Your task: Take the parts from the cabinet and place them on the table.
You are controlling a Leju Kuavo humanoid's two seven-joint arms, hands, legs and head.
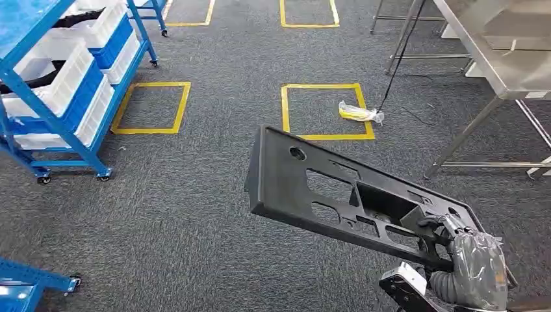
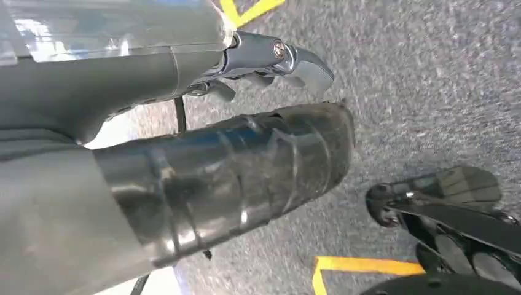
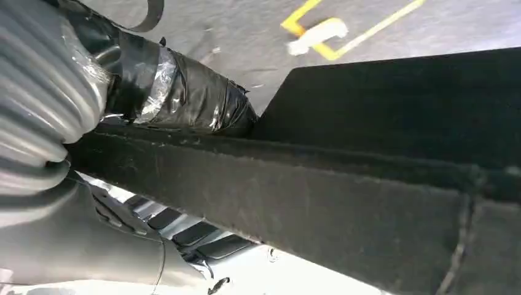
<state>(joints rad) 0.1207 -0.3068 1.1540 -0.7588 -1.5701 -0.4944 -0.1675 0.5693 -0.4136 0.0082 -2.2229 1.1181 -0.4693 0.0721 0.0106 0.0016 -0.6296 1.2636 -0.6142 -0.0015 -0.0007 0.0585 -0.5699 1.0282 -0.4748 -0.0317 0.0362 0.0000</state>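
The steel table point(image 1: 513, 78) stands ahead and right of the long black plastic panel point(image 1: 338, 195), whose long axis runs away leftward from the right hand point(image 1: 455, 237) clamping its near end; whether the left hand point(image 2: 184, 166) is closed or apart, I cannot tell.

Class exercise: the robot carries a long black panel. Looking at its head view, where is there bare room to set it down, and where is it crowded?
The right hand holds the black panel above grey carpet. Bare carpet lies between the blue cabinet and the steel table, including the left yellow square. The table's visible corner looks bare. The right yellow square has a yellow packet on its edge; the cabinet shelves are crowded with white bins.
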